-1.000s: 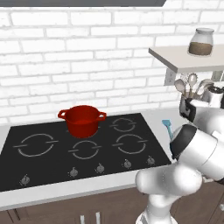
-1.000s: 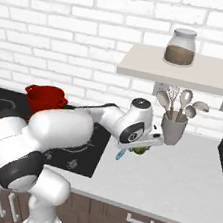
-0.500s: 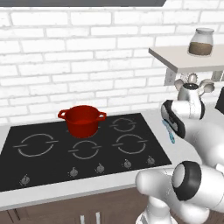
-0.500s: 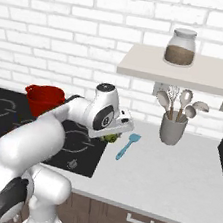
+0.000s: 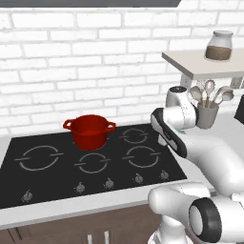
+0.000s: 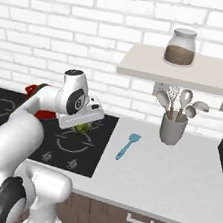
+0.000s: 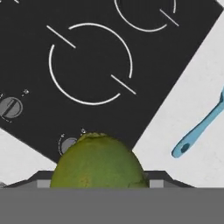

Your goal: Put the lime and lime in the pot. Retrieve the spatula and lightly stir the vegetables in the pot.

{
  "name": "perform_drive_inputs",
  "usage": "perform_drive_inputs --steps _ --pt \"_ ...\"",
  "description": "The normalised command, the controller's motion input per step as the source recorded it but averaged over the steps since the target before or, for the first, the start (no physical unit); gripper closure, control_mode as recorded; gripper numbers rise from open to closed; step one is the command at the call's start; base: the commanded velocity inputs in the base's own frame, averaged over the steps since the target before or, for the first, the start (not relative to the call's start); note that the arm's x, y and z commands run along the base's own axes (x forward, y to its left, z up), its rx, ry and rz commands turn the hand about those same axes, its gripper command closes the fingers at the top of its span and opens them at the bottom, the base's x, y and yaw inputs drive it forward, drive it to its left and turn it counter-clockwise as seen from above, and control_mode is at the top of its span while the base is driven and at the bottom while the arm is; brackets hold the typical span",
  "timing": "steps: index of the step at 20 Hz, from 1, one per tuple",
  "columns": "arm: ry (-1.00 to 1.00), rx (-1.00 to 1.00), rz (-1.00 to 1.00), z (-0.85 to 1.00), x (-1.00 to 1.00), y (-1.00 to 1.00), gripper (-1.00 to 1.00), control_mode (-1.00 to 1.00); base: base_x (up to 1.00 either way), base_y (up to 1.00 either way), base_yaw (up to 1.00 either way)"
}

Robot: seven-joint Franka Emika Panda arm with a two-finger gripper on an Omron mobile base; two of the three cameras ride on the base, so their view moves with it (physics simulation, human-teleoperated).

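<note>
Right base view: fingers clamped on lime, now further left over the cooktop.

Bright, even render — sharp, glare-free

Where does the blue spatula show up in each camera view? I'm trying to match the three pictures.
Left base view: I cannot find it; the arm covers the counter right of the stove.
Right base view: the spatula lies on the white counter, between the stove and the grey utensil holder.
Hand view: its handle runs off the right edge, on white counter.
Shared landmark: the stove's right edge.
</note>
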Motion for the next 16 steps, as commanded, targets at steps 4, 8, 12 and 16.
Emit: perform_drive_inputs --steps 4,8,12,16 --pt "0.03 0.01 0.12 0.18 0.04 0.95 1.0 -1.0 0.0 0.0 0.0" --pt "-0.1 0.1 0.18 0.02 0.07 0.64 1.0 -1.0 0.0 0.0 0.0" --pt "-0.13 0.08 0.21 0.01 0.01 0.62 1.0 -1.0 0.0 0.0 0.0" --pt "-0.06 0.04 0.17 0.26 0.16 0.7 1.0 -1.0 0.0 0.0 0.0"
